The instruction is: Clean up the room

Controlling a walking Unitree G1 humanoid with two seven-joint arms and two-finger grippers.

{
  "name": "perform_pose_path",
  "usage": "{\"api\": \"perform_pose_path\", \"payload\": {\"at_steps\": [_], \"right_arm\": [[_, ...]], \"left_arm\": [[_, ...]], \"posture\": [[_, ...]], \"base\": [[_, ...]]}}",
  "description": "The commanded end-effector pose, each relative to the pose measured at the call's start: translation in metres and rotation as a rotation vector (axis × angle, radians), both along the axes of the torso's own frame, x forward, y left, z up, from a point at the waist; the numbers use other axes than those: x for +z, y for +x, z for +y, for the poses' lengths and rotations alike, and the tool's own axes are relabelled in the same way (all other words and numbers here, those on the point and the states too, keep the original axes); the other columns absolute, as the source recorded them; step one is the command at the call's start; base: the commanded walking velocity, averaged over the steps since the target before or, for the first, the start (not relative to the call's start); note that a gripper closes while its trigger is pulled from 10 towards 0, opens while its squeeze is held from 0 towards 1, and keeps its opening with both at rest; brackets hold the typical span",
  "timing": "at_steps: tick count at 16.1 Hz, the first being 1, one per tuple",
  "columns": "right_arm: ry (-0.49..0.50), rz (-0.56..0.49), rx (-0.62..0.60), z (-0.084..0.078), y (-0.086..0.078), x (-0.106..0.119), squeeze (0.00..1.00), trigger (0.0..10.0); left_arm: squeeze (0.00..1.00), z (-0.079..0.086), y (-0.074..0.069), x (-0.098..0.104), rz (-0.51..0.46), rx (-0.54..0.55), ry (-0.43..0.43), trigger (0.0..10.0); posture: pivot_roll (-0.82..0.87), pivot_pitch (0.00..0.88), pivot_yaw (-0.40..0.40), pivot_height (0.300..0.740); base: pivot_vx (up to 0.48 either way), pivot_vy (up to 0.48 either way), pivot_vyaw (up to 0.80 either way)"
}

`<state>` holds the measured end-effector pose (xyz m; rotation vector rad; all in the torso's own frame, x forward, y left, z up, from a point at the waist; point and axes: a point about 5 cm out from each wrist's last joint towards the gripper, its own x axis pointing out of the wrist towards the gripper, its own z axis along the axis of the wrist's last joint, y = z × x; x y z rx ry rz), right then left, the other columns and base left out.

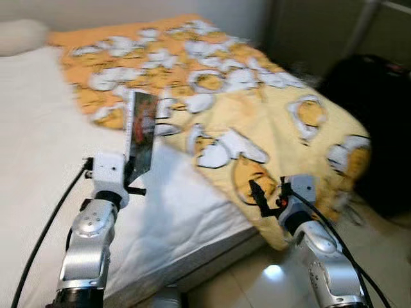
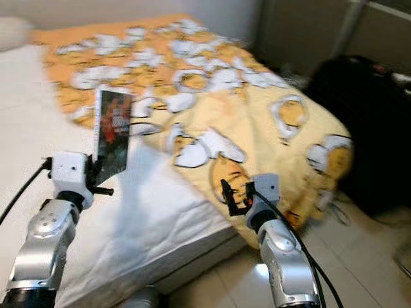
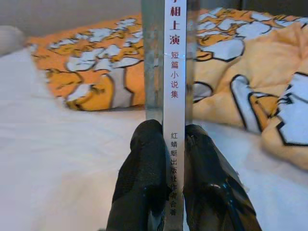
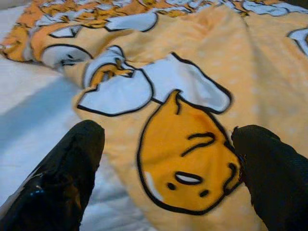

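**Book standing upright in the left gripper above the bed**

Book (image 1: 142, 131) is standing on end, its long axis running nearly vertical with the top leaning a little away from the robot, and it is hanging over the white sheet (image 1: 38, 147) near the edge of the patterned blanket (image 1: 257, 109). Its dark cover with a reddish picture is facing the robot's right, and its narrow spine is facing back toward the wrist camera.

The left gripper (image 3: 169, 159) is clamping the lower end of the book, one black finger (image 3: 144, 168) pressing each side of the spine, so the jaws are standing only as far apart as the book is thick. The white spine (image 3: 174, 96) is carrying a column of Chinese characters: red ones near the top reading 相上演, then 短篇小说集 below, and smaller dark characters 红蜻蜓 lower down between the fingers; the remaining print is too small to make out.

The right gripper (image 4: 168, 159) is hovering empty with its fingers (image 4: 67, 173) spread wide, pointing at the orange-yellow blanket where a cartoon egg-yolk face is showing between them. It is sitting near the bed's corner, touching nothing that can be seen.

A dark suitcase (image 1: 379, 122) is standing on the floor (image 1: 379, 250) beyond the bed's far corner, and a pillow (image 1: 22, 33) is lying at the head of the bed.
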<state>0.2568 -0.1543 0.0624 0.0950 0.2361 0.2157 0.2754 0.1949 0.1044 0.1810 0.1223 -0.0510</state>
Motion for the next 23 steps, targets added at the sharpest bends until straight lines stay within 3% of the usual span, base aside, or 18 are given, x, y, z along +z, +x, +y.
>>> {"api": "perform_pose_path", "payload": {"at_steps": [1,3,4,7,9,23], "right_arm": [[0.003,-0.014,-0.026,-0.002,-0.001,0.002,0.0,10.0],[-0.001,-0.028,-0.022,-0.004,0.002,0.006,0.0,10.0],[0.027,-0.022,-0.026,-0.003,0.004,0.006,0.0,10.0],[0.042,-0.009,-0.008,0.003,0.004,0.002,0.0,10.0],[0.083,-0.013,-0.043,0.003,0.008,0.004,0.0,10.0],[0.074,-0.004,-0.029,0.007,0.011,0.002,0.0,10.0]], "left_arm": [[0.0,-0.001,0.002,0.006,-0.037,-0.006,0.017,10.0],[0.0,-0.011,0.007,0.006,-0.017,-0.022,0.011,10.0],[0.0,-0.017,0.006,0.006,-0.001,-0.039,-0.035,10.0],[0.0,-0.008,0.004,0.006,-0.003,-0.015,-0.012,10.0],[0.0,-0.006,0.007,0.008,-0.005,-0.009,0.002,10.0],[0.0,-0.003,0.008,0.013,-0.006,-0.005,0.018,10.0]], "posture": [[-0.02,0.0,0.021,0.74],[-0.02,0.0,0.023,0.74],[-0.01,0.0,0.016,0.74],[0.0,0.0,0.01,0.74],[0.0,0.0,0.007,0.74],[0.03,0.0,0.0,0.74]], "base": [[0.0,0.0,0.8],[0.0,0.0,0.8],[0.0,0.0,0.8],[0.0,0.216,0.8],[0.0,0.347,0.0],[0.0,0.366,0.0]]}}
